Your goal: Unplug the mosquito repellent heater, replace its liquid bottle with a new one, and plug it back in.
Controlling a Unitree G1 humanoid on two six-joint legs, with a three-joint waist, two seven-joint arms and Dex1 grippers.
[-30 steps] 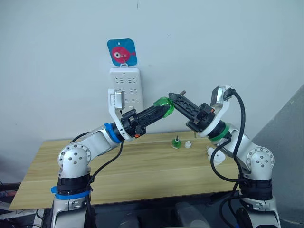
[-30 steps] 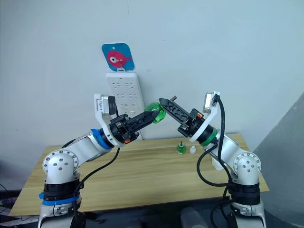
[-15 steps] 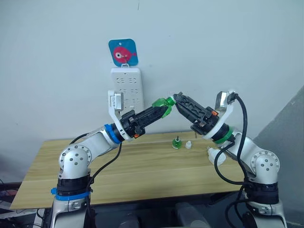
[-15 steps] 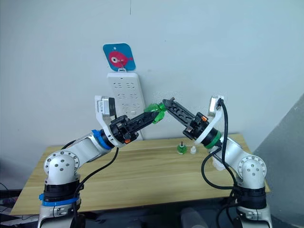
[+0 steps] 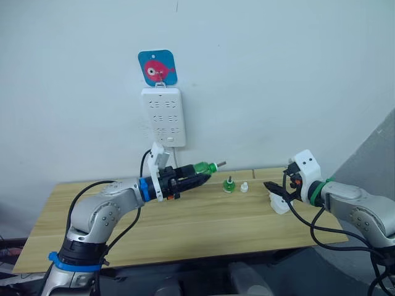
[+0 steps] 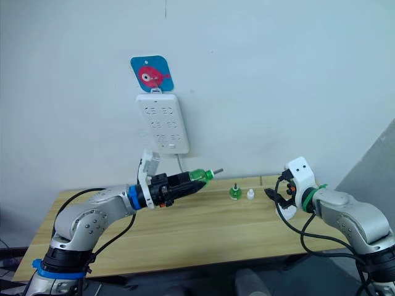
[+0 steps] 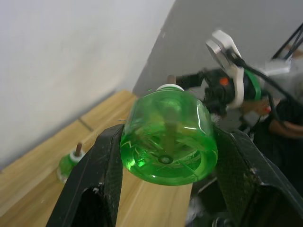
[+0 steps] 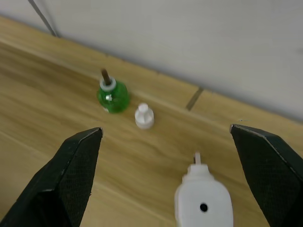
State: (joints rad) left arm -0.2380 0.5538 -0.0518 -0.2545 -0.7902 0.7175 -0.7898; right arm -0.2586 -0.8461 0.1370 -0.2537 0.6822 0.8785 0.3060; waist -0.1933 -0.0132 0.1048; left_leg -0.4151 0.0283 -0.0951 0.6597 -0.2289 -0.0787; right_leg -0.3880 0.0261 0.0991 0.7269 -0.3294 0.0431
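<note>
My left gripper (image 5: 199, 177) is shut on a green liquid bottle (image 5: 202, 167), held sideways above the table with its wick pointing right. In the left wrist view the bottle (image 7: 168, 137) sits squeezed between both black fingers (image 7: 106, 165). A second green bottle (image 5: 229, 184) stands on the table beside a small white cap (image 5: 244, 187). The white mosquito repellent heater (image 8: 203, 201) lies on the table at the right, a prong pointing toward the wall. My right gripper (image 5: 277, 193) hovers just over it, open and holding nothing.
A white power strip (image 5: 163, 116) hangs on the wall under a blue fish hook (image 5: 157, 66), above the table's back edge. The wooden table (image 5: 185, 228) has bare room across its front and left. A grey panel stands at the far right.
Both arms have come down from mid-air. The right gripper opened, left the bottle's top and dropped to the right over the heater. The left gripper lowered with the green bottle still in it.
</note>
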